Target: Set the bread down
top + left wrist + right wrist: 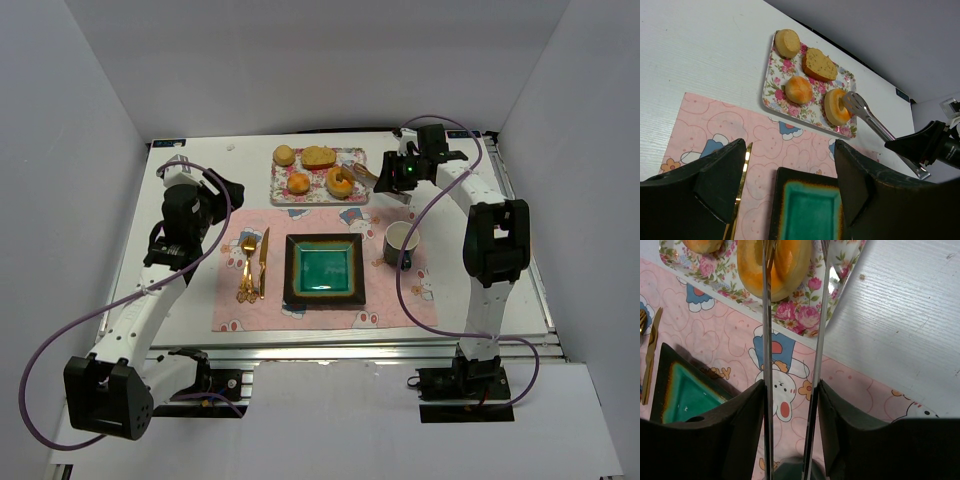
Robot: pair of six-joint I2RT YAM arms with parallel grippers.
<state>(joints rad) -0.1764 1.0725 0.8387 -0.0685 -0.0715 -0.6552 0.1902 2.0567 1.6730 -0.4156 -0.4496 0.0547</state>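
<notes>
**tongs meet the ring bread on the floral tray**

top external: the bread lies at the right end of a floral tray on the far part of the table. 3 other pieces share the tray: a small round bun, a loaf slice and a pale round cake. the right end effector sits just right of the tray, pinching metal tongs that reach left to the bread. the left end effector hangs near the tray's left side, apart from it. nearer the arm bases, a pink placemat carries a dark square plate with a teal centre. gold cutlery lies to the plate's left and a mug stands to its right.

left wrist: the left end effector is spread wide with nothing between its fingers, which hang over the placemat and the plate's far edge. beyond them the bread rests on the tray, and the tongs' tip lies on its hole.

right wrist: the right end effector is clamped on the 2 arms of the tongs, which run up between its fingers. 1 arm crosses the middle of the bread. the other passes just outside the bread's right edge. the tips leave the frame, so i cannot tell whether they squeeze the bread.
</notes>
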